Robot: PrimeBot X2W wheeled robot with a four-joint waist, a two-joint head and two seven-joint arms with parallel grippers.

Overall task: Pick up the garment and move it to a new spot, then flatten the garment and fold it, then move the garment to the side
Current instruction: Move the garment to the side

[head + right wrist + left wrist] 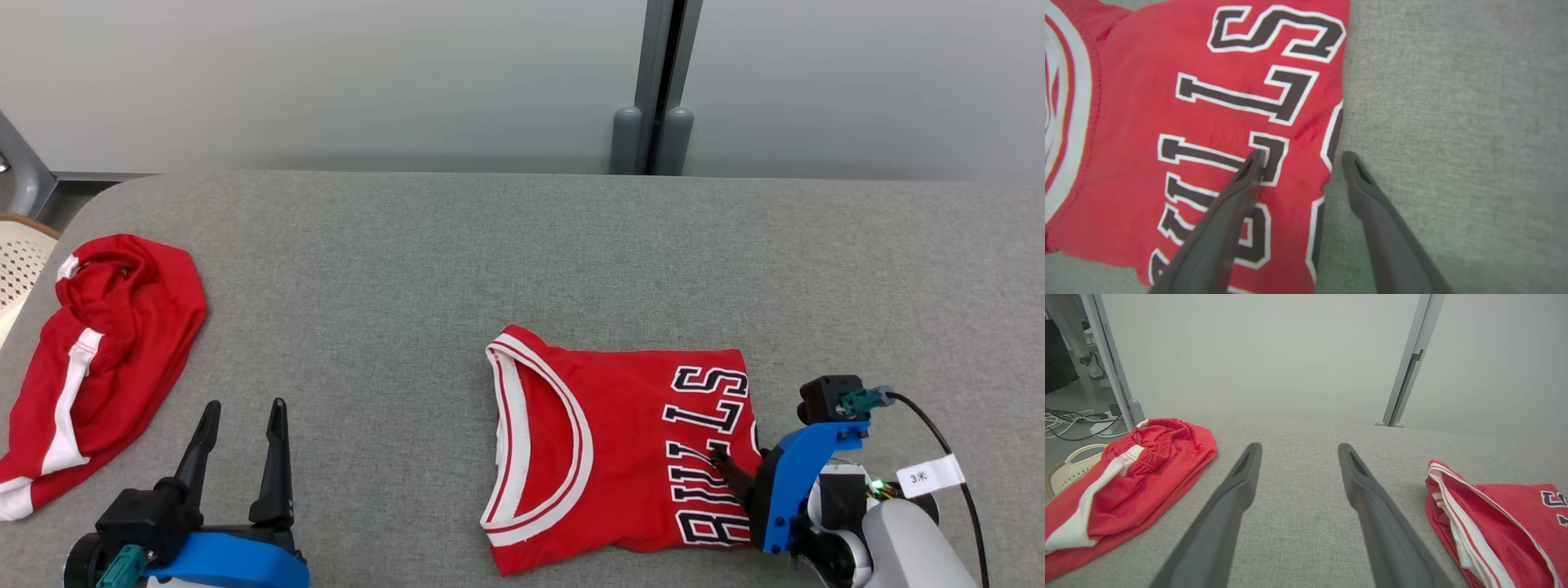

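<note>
- Seemingly done with flattening and folding: Bulls jersey (pixel 620 445) compact, right of centre on the tabletop (pixel 408 261).
- Gripping nothing: right jaws wide astride its lettered edge, left jaws wide over bare tabletop near red shorts (pixel 98 351).
- Left to do, probably: shifting it aside.

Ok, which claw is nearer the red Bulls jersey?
Right. The right claw straddles the jersey edge by the lettering; the left claw sits apart to its left.
</note>
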